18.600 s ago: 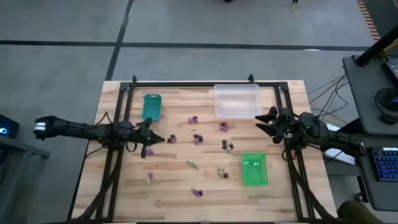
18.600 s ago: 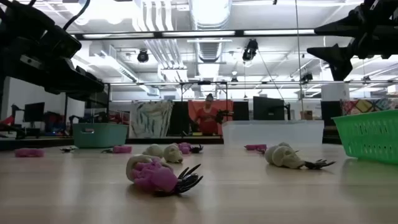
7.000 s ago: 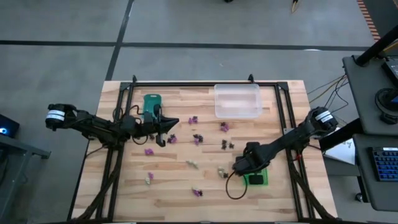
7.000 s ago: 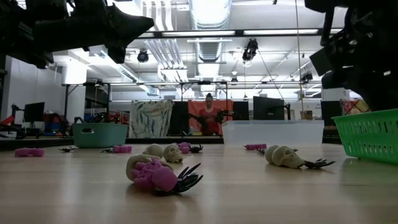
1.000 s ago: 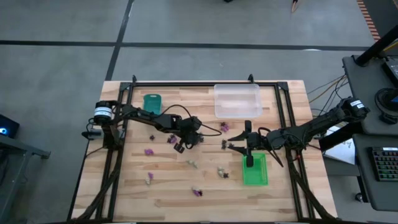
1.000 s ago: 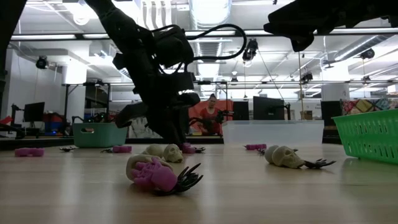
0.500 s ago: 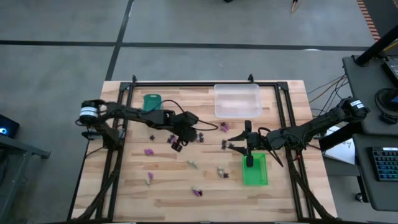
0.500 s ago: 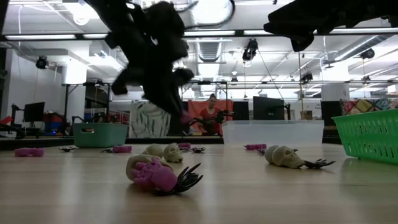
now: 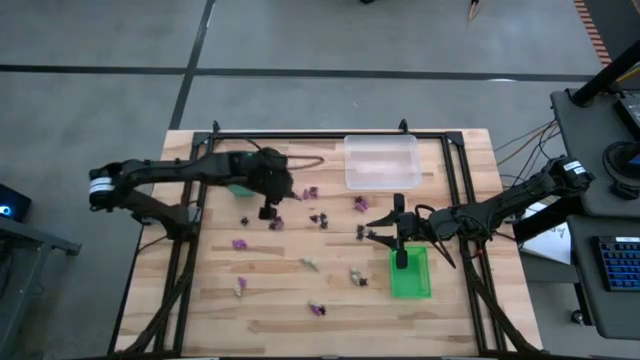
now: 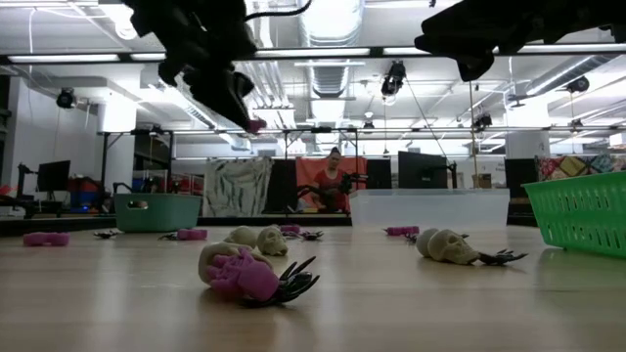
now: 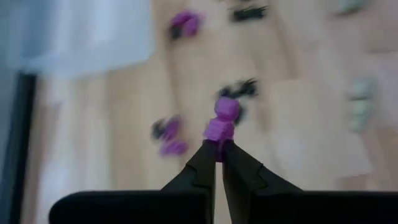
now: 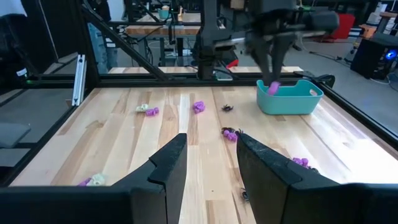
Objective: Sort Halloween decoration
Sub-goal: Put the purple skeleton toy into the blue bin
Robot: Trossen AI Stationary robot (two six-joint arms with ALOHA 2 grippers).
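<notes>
Workshop space with ceiling lights, monitors and a person in red at the back shows beyond a pale wooden table (image 9: 270, 300) ringed by a black frame. Scattered over the table lie the Halloween decoration (image 9: 318, 310) pieces, purple, black and pale, mostly around the middle and toward six o'clock in the high view. A teal tray (image 12: 290, 97) sits at about ten o'clock, largely under the left arm from above; a clear tray (image 9: 381, 161) stands near one o'clock, and a bright green tray (image 9: 409, 273) lies at about five o'clock.

Left gripper (image 11: 219, 148) hangs raised above the table, just beside the teal tray, its jaws pressed together and pinching a purple trinket (image 11: 222, 120) that sticks out beyond the fingertips; the low view shows that same bit of purple at the tip, well above the wood. Right gripper (image 12: 211, 149) hovers near the centre, at the green tray's twelve o'clock edge, jaws spread with nothing between them
</notes>
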